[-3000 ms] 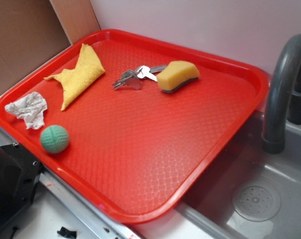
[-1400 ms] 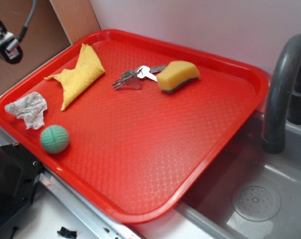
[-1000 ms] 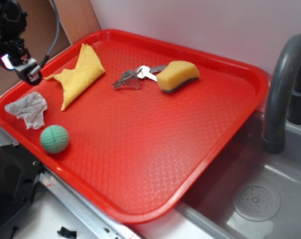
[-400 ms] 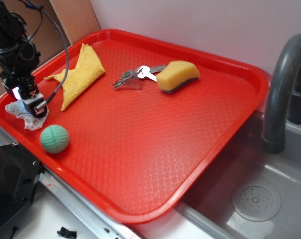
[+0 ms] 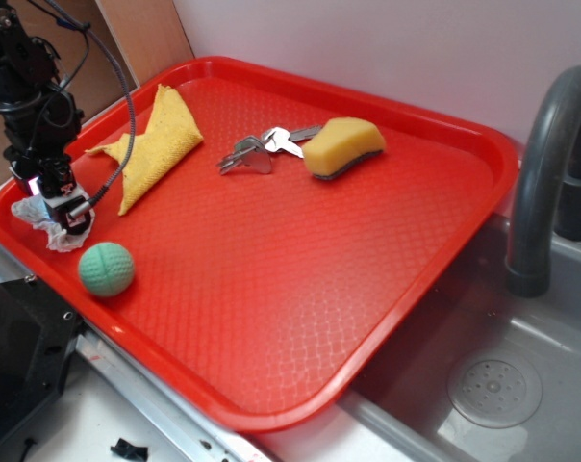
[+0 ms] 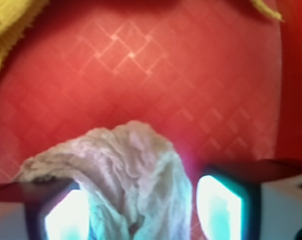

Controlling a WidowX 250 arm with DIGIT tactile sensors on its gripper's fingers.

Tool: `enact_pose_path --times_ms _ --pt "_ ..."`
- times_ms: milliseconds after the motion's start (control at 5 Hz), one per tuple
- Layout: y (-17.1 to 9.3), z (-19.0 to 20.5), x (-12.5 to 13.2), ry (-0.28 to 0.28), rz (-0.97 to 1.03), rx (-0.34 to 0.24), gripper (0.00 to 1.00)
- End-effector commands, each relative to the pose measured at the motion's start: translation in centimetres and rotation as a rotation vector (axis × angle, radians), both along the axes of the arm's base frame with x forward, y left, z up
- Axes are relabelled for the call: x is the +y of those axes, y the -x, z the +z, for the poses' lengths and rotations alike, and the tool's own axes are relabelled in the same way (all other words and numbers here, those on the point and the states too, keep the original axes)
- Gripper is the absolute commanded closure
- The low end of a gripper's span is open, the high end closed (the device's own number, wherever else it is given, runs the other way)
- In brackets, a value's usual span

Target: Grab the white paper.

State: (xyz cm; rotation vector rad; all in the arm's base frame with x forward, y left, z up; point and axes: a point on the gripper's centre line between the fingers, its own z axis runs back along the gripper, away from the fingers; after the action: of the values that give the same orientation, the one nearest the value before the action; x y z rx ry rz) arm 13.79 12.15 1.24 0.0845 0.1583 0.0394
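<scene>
Two fingers point(image 6: 218, 205) stand spread apart with the white paper point(image 6: 126, 175) bunched between them, the gripper point(image 5: 67, 214) down on it at the left edge of the red tray point(image 5: 271, 289), though the blur hides whether the pads touch it. On the tray lie one green ball point(image 5: 106, 269) just beside the paper, one yellow cloth point(image 5: 156, 140), one sponge point(image 5: 342, 146) and a bunch of keys point(image 5: 262, 149).

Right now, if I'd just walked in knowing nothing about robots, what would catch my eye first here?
Probably the big red tray that fills the exterior view beside a grey sink. At the tray's left edge a black pincer is down over the white paper, which lies between its fingers in the wrist view. A green ball sits just beside it.
</scene>
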Motion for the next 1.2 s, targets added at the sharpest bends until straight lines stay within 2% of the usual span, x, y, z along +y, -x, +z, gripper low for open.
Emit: enact_pose_path --times_ms 0,200,400,800,1000 --pt "0.6 -0.7 0.2 -0.030 0.055 -0.009 1.00" --pt "0.6 -0.5 -0.3 -0.061 0.069 0.005 1.00" --pt "-0.2 1.3 -1.1 -0.057 0.103 0.014 1.00" --pt "-2.4 11.7 -8.2 0.059 0.065 -0.155 1.00" --pt "-1.6 16.2 -10.3 0.120 0.041 -0.251 1.00"
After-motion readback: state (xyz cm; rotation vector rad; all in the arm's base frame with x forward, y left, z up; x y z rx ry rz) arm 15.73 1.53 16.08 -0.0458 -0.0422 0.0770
